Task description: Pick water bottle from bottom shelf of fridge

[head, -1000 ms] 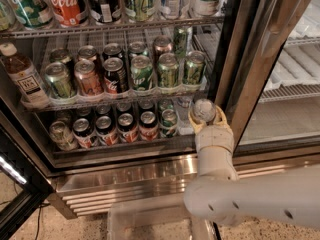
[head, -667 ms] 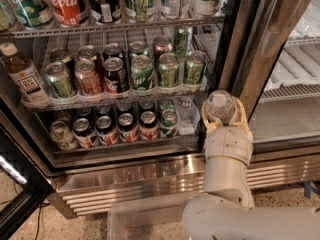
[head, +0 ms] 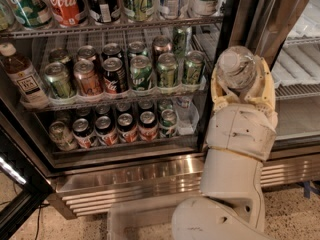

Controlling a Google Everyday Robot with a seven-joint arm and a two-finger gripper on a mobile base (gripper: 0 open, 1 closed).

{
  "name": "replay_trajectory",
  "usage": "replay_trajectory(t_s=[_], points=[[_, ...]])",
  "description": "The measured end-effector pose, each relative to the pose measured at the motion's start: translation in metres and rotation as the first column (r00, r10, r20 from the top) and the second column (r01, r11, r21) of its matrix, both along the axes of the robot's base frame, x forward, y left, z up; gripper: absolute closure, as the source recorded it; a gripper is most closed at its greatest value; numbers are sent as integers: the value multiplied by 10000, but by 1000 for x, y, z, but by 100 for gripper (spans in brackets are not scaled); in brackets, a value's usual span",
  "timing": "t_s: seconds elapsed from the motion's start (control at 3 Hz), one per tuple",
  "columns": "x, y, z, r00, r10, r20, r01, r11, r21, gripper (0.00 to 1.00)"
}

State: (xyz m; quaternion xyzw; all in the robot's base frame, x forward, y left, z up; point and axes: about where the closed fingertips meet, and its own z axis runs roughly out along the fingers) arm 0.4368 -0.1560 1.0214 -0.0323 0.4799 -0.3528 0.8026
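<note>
My gripper [head: 242,79] is shut on the water bottle [head: 235,66], a small clear bottle seen from its cap end. It holds the bottle outside the fridge [head: 150,176], in front of the dark door post and at the height of the middle rack. The cream fingers [head: 218,86] sit on both sides of the bottle. The bottom shelf [head: 120,151] lies to the lower left with rows of soda cans [head: 115,126]. An empty clear plastic holder stands at its right end.
A brown tea bottle [head: 20,76] stands at the left of the middle rack, beside rows of cans [head: 130,71]. The open door's edge [head: 15,184] is at the lower left. The right compartment [head: 300,74] has bare white racks behind glass. My arm [head: 235,174] rises from below.
My gripper has drawn back from the right end of the bottom shelf and moved up and to the right, with the water bottle in it.
</note>
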Motion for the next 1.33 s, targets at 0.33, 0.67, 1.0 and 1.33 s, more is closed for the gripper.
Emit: replay_trajectory(t_s=[0.33, 0.67, 1.0, 1.33], points=[[1, 1, -2, 10000, 57, -64, -57, 10000, 1, 100], [-5, -12, -7, 10000, -31, -50, 31, 10000, -28, 100], [-5, -11, -8, 10000, -29, -53, 28, 10000, -28, 100], [-1, -11, -10, 9981, 333, -512, -320, 9992, 244, 100]])
